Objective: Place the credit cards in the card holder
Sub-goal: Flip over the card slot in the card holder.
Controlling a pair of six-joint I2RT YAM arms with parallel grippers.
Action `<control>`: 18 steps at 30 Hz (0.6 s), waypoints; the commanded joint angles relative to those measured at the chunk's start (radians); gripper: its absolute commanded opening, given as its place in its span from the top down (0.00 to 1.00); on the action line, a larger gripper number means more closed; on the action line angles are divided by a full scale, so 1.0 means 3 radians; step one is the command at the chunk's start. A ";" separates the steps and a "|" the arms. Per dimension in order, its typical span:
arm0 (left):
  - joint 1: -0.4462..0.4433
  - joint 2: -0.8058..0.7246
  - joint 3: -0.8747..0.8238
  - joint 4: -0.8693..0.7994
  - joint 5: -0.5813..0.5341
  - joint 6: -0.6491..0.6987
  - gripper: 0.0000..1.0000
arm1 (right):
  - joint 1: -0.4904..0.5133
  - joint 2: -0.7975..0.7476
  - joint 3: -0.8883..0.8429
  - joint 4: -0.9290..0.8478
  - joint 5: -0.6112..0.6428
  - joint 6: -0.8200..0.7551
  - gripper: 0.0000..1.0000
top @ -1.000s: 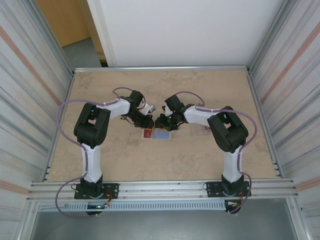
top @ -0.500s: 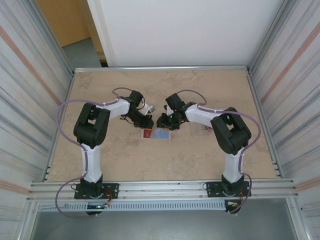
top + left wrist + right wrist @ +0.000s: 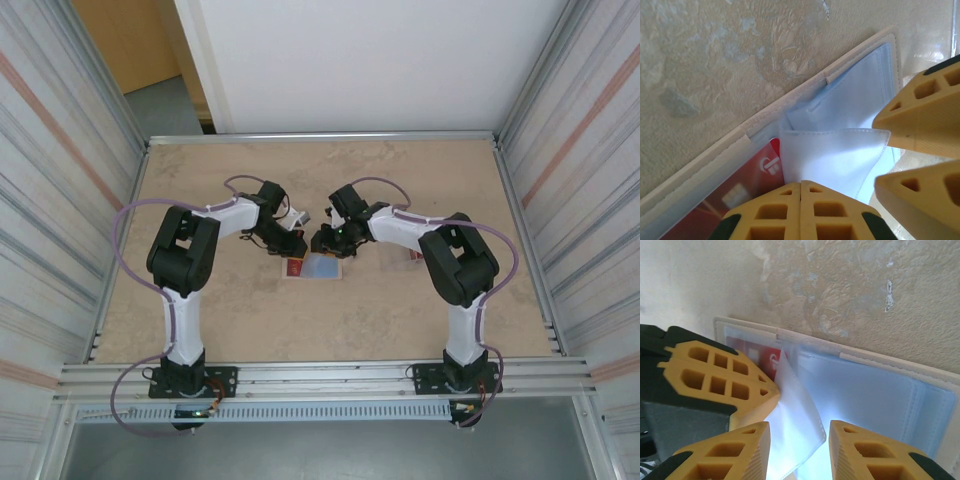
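- A red credit card (image 3: pixel 735 195) lies inside the left end of a clear card holder (image 3: pixel 322 268), near the middle of the bench (image 3: pixel 400 310).
- Only part of the card can be seen. In the left wrist view it is cut off by the picture's lower edge and by the claw's yellow fingers, and the cloudy plastic over it blurs its pale markings.
- From above, the card is a small red patch at the holder's left end. Its print is too small to read there.
- The holder lies flat with its long axis running left to right across the bench, the right end slightly nearer the arm bases. A cream stitched border runs round it.
- A thin clear flap (image 3: pixel 795 415) of the holder stands lifted off the rest, curling upward just right of the card.
- The left claw (image 3: pixel 800 200) is closed, its two fingers pressed together at the flap's lower edge. Whether it pinches the film cannot be made out.
- The right claw (image 3: pixel 799 435) is open, its fingers apart with the lifted flap between them.
- From above, both claws meet over the holder's far edge and hide part of it.
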 commanded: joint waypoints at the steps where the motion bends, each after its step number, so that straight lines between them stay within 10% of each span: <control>1: 0.0032 -0.0129 -0.0057 -0.0089 -0.0065 0.0000 1.00 | 0.0024 0.0071 0.0110 -0.0023 -0.0043 -0.0035 0.65; 18: 0.0174 -0.0544 0.0005 -0.0182 0.0084 -0.0094 0.91 | 0.0101 0.0125 0.0231 -0.0008 -0.0150 -0.0041 0.65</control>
